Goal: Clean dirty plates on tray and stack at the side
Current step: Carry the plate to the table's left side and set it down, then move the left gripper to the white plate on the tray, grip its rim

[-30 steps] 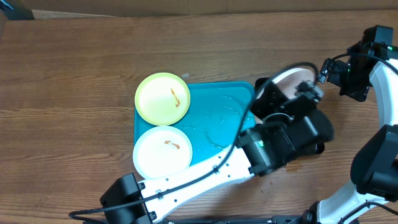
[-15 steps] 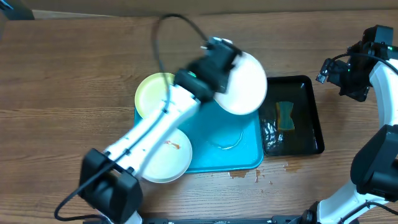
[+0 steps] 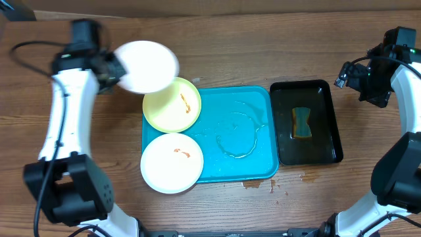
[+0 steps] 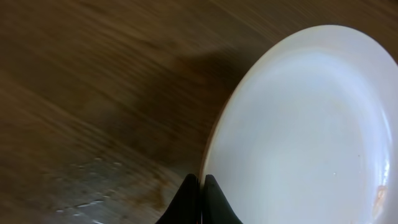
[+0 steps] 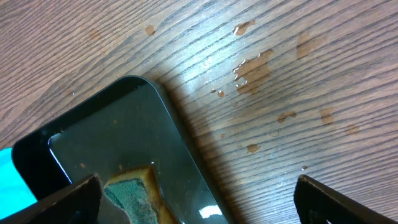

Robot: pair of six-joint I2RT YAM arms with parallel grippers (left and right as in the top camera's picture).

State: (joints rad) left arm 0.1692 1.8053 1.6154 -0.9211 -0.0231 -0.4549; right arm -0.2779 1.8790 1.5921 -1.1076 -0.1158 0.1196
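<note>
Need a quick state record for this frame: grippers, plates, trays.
left gripper: shut on rim of held white plate, raised off the blue tray at its far-left corner
right gripper: open, empty, above corner of black tray
blue tray: wet; holds yellow-green plate and second white plate, both smeared
black tray: sponge inside
side stack: none visible

Blk tray point(image 3: 302, 83) w/ sponge point(image 3: 302, 123) inside, on wood table point(image 3: 250, 46), brown drips point(image 5: 254, 67) beside.
</note>
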